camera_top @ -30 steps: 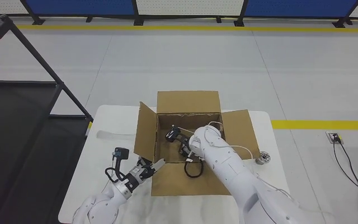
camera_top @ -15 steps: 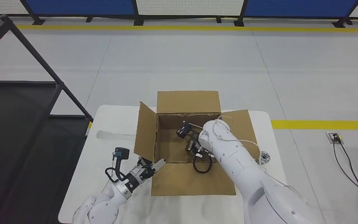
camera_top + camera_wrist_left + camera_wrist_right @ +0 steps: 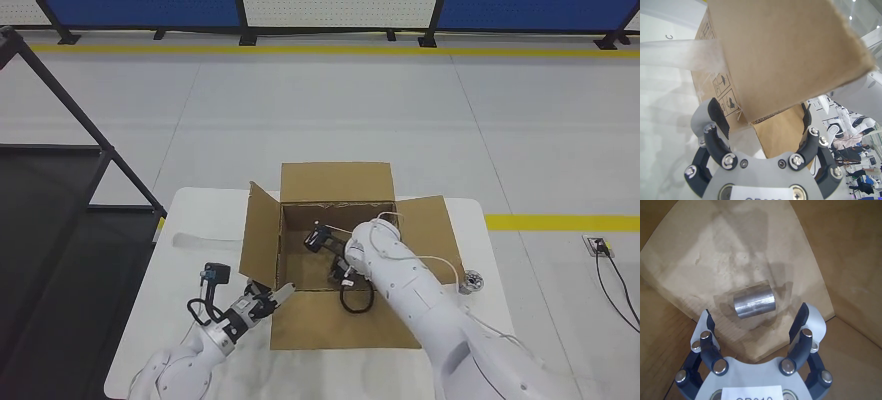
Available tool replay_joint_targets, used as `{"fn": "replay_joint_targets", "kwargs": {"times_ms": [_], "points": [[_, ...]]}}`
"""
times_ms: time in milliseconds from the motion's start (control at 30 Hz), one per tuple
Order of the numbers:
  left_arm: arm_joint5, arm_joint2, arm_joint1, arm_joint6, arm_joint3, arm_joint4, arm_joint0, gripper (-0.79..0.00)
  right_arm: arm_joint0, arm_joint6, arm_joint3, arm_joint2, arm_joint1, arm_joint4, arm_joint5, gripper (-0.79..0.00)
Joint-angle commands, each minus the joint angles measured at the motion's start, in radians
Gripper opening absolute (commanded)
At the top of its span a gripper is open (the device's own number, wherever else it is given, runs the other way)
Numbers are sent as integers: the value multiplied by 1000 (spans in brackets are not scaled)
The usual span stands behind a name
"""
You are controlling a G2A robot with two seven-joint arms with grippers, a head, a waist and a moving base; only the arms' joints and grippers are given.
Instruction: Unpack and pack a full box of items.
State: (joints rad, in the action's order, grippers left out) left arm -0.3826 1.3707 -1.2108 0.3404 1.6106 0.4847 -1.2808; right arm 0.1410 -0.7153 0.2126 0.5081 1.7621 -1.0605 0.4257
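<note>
From above, we see the cardboard box (image 3: 337, 182) open on the white table (image 3: 200, 270), with the right arm (image 3: 400, 285) down inside it. Left wrist: the left gripper (image 3: 761, 111) is spread wide at the box's outer corner, gripping nothing. Right wrist: the right gripper (image 3: 755, 314) hangs released over a metal cylinder (image 3: 754, 302) lying sideways on the box floor.

Overhead view looks down; wrist views closely face the box (image 3: 336, 182).

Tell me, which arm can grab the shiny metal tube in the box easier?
Probably the right. The right gripper is open inside the box, with the metal tube lying just ahead of it. The left gripper is open too, but outside, at the box's corner.
</note>
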Motion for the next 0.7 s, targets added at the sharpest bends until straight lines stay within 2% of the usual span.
{"fn": "replay_joint_targets", "kwargs": {"times_ms": [0,100,167,300,500,567,667], "points": [[-1,1,1,-1,1,0,-2,0,2,8,-2,2,3,2,-5,-123],[-1,2,1,-4,1,-2,-4,0,7,32,-4,9,7,10,-32,-283],[-1,1,2,-5,2,-2,-4,0,11,46,-5,13,10,15,-47,-326],[-4,-1,3,-3,2,-2,-4,0,16,51,-14,23,17,28,-110,-305],[-5,-1,5,-3,6,2,-7,0,13,56,-34,35,18,39,-124,-274],[-5,-1,5,-5,7,3,-9,0,11,60,-38,39,16,40,-123,-308],[-5,-2,6,-7,9,4,-11,0,9,78,-44,46,13,46,-115,-425]]}}
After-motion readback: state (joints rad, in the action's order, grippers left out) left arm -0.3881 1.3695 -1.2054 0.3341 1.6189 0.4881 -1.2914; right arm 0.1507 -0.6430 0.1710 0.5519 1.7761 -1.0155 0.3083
